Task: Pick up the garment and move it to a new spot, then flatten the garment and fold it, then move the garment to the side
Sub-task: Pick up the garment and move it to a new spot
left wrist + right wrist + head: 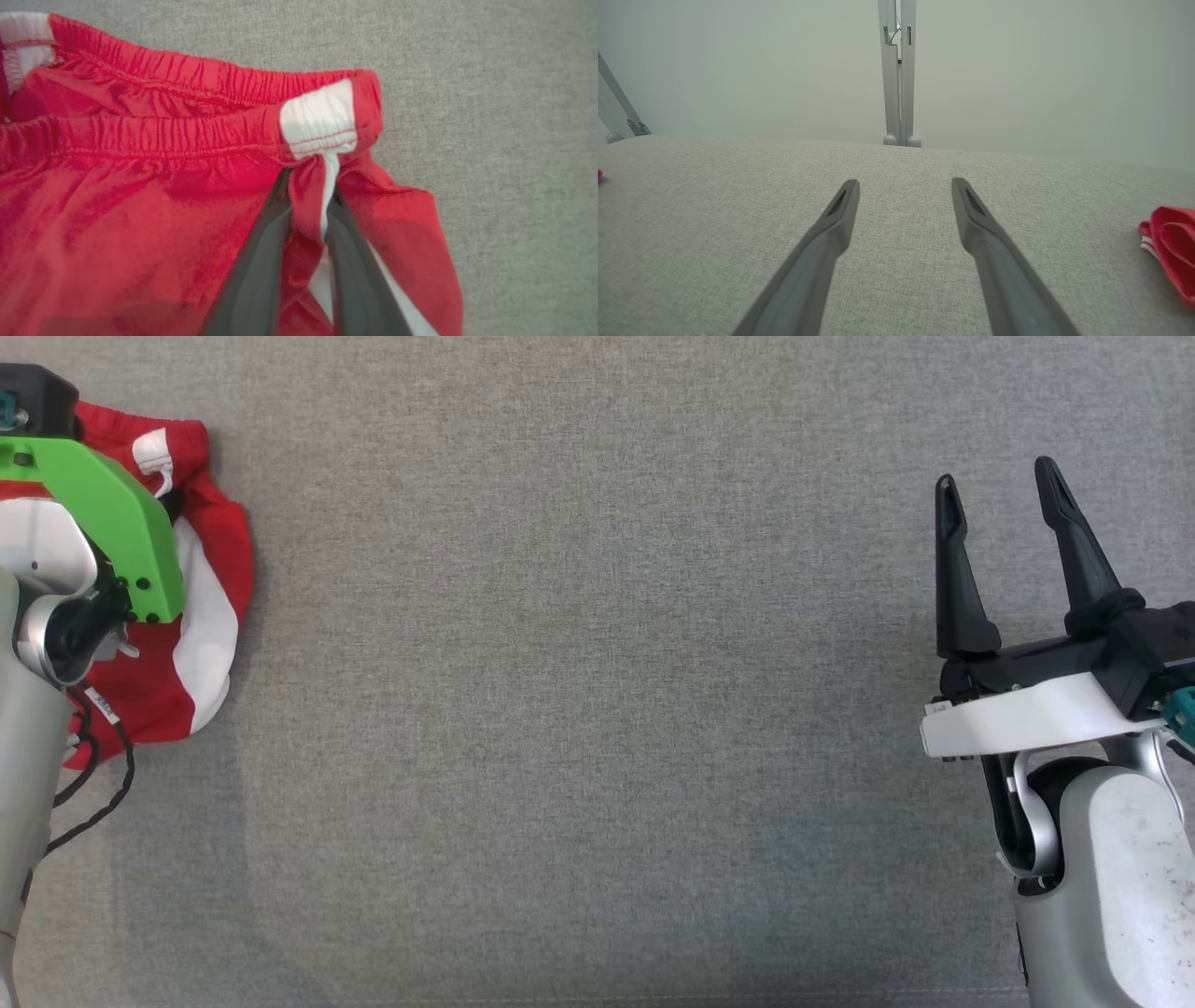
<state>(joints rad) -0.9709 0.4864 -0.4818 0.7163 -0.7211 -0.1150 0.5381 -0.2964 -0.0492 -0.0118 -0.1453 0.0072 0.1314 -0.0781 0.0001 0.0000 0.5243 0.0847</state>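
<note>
Shorts, red with white stripes, lie bunched at the far left of the grey cloth surface, the left gripper clamped on a fold just under their waistband, the right gripper hovering well apart with fingers spread, and the print on a white cable tag too small to read.

surface: grey woven cloth is covering it across the head view | on it: 1 garment, red with white bands, is lying bunched at the left edge
</note>
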